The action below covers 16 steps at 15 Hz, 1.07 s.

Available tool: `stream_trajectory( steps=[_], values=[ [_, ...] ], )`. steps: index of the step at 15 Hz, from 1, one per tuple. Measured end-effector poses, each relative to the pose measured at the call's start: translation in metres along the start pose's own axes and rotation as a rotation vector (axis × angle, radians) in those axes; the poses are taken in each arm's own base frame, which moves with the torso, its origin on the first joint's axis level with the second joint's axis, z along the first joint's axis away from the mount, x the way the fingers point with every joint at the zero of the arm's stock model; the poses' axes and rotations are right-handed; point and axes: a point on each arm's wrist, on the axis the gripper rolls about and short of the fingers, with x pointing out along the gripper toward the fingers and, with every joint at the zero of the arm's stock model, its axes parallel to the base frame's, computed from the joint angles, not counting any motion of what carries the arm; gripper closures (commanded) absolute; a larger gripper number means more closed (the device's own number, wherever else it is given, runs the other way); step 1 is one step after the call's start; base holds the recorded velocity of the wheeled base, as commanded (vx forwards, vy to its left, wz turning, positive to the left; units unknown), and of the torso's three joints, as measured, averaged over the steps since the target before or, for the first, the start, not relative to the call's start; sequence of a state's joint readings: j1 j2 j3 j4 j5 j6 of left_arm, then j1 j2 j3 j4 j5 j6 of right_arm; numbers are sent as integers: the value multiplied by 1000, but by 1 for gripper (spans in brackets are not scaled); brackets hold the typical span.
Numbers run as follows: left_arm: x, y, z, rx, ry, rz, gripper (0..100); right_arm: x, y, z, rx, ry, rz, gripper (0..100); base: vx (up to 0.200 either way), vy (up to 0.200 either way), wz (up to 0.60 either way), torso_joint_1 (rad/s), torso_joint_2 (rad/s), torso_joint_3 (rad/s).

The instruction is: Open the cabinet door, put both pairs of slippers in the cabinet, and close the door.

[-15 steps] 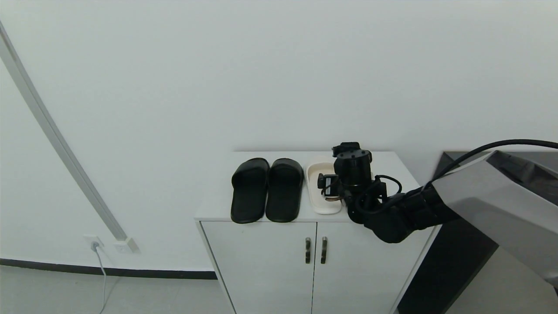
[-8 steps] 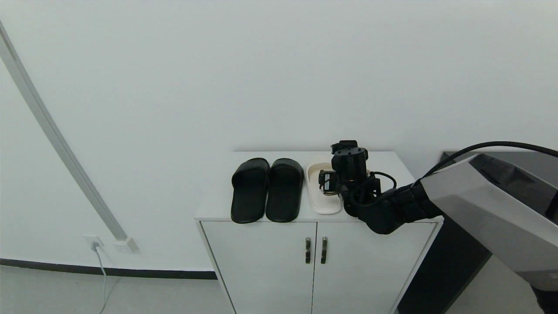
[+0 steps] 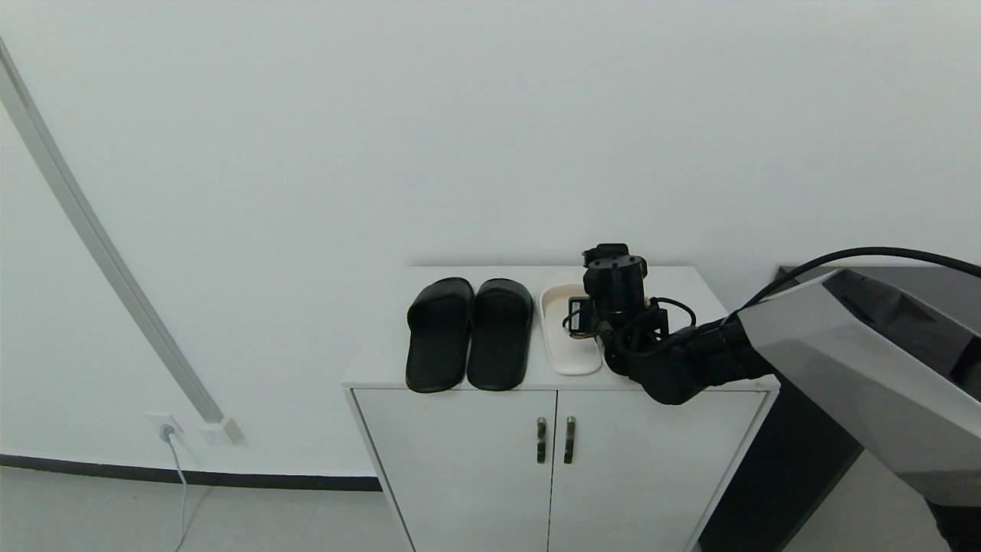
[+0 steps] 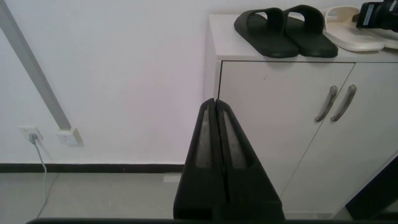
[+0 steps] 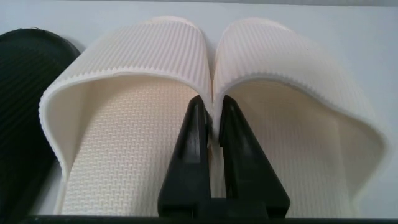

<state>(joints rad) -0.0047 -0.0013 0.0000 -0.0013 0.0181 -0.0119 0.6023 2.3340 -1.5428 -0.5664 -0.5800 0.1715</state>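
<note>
White slippers (image 5: 134, 68) have adjoining walls pinched between right gripper (image 5: 212, 104) fingers (image 5: 194, 149).

Head high, left wrist low, both facing cabinet (image 3: 460, 468); right wrist near white slippers (image 5: 134, 74).

Cabinet (image 3: 379, 364): blk slippers (image 3: 467, 335), wht slippers (image 3: 562, 349)

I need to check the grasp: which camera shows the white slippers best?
The right wrist view: both white slippers sit close up, the right gripper pinching their adjoining inner walls. The head view shows one on the cabinet, the arm hiding most of the other. The left wrist view has them far off and partly cut off.
</note>
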Motion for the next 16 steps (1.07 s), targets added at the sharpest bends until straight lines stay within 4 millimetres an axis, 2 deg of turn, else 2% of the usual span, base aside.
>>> stream_trajectory(
  steps=[3,5,10,13,16],
  values=[
    [0,0,0,0,0,0,100,-10,-4,7,-1,-1,-1,100,0,0,0,0,0,0],
    [0,0,0,0,0,0,100,-29,-7,14,-8,6,19,100,0,0,0,0,0,0],
    [0,0,0,1,0,1,100,-100,-22,22,-53,29,204,100,0,0,0,0,0,0],
    [0,0,0,1,0,1,100,-152,-42,17,-93,70,424,100,0,0,0,0,0,0],
    [0,0,0,0,0,2,100,-194,-66,14,-106,103,594,100,0,0,0,0,0,0]
  ],
)
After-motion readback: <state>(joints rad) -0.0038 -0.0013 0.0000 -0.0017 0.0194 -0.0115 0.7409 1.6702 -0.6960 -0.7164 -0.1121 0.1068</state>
